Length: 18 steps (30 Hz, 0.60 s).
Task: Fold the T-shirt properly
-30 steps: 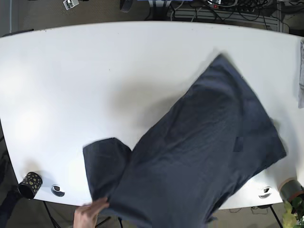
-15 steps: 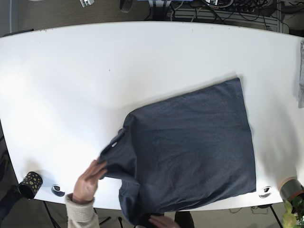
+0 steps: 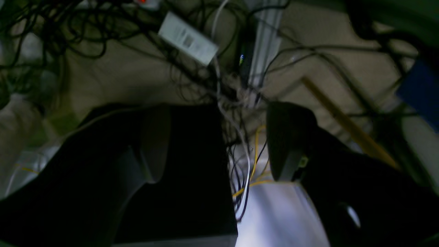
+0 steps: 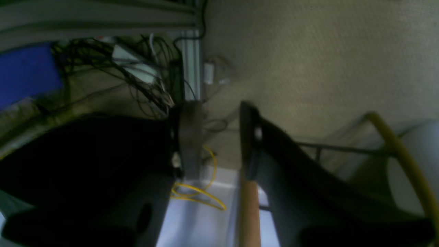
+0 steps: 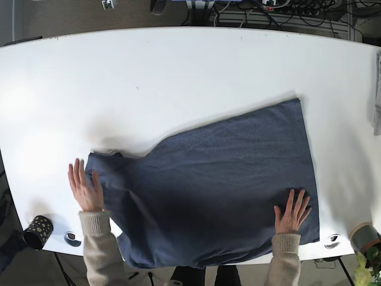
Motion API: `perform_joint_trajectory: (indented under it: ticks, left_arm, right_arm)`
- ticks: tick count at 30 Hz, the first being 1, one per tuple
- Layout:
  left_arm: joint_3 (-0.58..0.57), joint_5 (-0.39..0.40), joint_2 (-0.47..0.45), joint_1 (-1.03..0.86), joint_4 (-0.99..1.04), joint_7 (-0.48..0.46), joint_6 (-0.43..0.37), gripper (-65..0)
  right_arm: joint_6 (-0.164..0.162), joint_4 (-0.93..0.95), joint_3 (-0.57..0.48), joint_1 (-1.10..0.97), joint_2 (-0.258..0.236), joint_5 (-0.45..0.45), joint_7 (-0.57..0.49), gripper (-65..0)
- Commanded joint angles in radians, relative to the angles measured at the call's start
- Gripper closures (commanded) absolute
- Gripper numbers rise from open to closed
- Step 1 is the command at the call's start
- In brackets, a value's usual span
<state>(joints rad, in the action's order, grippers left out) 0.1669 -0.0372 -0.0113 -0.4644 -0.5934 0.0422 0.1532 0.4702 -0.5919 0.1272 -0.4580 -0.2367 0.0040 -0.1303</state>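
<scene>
both robot hands sit away from the work. our left hand point(image 3: 247, 137) shows in its wrist view with its two dark fingers point(image 3: 291, 137) parted, nothing between them, only a tangle of cables point(image 3: 236, 99) and floor past the tips. our right hand point(image 4: 216, 137) is partly open, its fingers point(image 4: 248, 137) gripping nothing, with beige carpet point(image 4: 308, 51) beyond and a yellow cable point(image 4: 195, 192) looping just below the tips. neither hand appears in the base view.

we see the dark blue t-shirt point(image 5: 220, 179) lying flat on the white counter point(image 5: 178, 65), well apart from both robot hands. two human hands press on it, palms down, fingers splayed: one hand point(image 5: 85, 186) rests at the sleeve end of the shirt, on the base view's left, and the other hand point(image 5: 292, 213) lies on the cloth near its opposite lower corner. a small dark speckled cup point(image 5: 38, 231) stands at the counter edge below the first hand.
</scene>
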Motion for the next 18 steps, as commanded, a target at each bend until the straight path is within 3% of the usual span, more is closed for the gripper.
perform_joint_trajectory:
  ticks: [1,10,18]
  left_arm:
    - [0.0,-0.002,-0.005,-0.015,-0.015,-0.026,-0.002,-39.6]
    - [0.0,-0.003,0.003,-0.152,-0.259,-0.034,0.003,-39.6]
    - [0.0,0.003,0.014,-0.271,-0.478,-0.031,0.004,-39.6]
  right_arm:
    - [0.006,-0.017,0.005,-0.017,-0.01,0.008,-0.013,-16.6]
    - [0.008,-0.214,0.01,-0.164,-0.013,0.015,-0.013,-16.6]
    - [0.009,-0.409,0.009,-0.33,-0.045,0.147,-0.009,-16.6]
